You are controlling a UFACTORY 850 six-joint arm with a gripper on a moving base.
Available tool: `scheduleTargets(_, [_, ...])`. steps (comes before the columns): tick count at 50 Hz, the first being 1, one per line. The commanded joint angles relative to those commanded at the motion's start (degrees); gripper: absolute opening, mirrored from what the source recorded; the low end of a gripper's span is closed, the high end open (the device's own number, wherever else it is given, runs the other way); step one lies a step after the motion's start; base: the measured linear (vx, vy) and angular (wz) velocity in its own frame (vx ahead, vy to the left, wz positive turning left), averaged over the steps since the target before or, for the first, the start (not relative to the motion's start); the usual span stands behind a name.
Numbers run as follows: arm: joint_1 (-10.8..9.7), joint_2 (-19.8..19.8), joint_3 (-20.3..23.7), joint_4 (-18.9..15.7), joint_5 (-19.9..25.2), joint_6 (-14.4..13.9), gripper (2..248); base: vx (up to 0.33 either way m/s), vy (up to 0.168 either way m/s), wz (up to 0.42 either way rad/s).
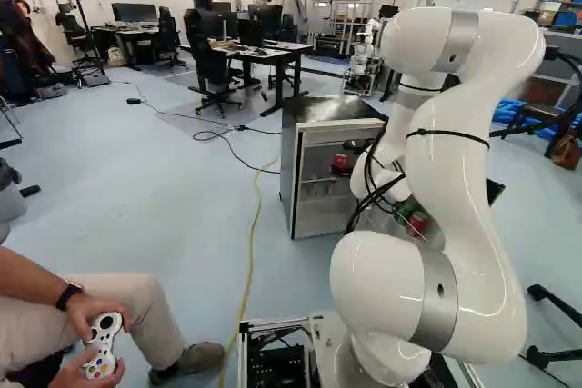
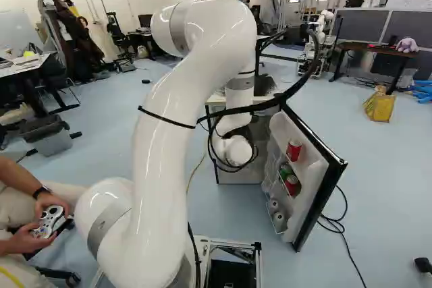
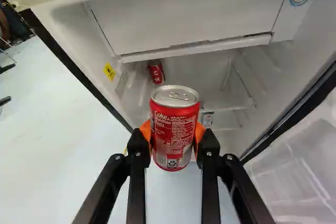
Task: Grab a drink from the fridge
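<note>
In the left base view the fridge (image 1: 289, 165) stands open beside the arm (image 1: 464, 161). Near the opening's upper part, between its side edges, the gripper (image 1: 343, 167) shows only as dark bits around a small red shape; its hold can't be made out there. The arm's wrist covers much of the door, leaving a green can (image 1: 403, 212) and a red door can (image 1: 417, 223) partly visible.

In the right base view the arm hides the gripper and most of the fridge's opening. The open door (image 2: 322, 173) shows its shelves, with an upper red can (image 2: 294, 150) toward its top edge.

In the wrist view the gripper pinches a red drink can (image 3: 174, 129) between both fingers. It's upright, long axis running from lid to base across the line between the fingers, with lid and pull tab toward the freezer compartment (image 3: 184, 14) and small print facing the camera. Its body covers most of the orange pads (image 3: 145, 129). Beyond it, another red can (image 3: 156, 72) is cut off by the compartment's lower edge, near the side wall; a pale can-like thing (image 3: 208, 119) is half hidden.
</note>
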Motion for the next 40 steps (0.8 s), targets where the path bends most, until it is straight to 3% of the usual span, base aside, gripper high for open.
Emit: scheduleTargets(40, [-0.25,8.35,4.30,0.30,0.00,0.00,97,0.000,0.000,0.000])
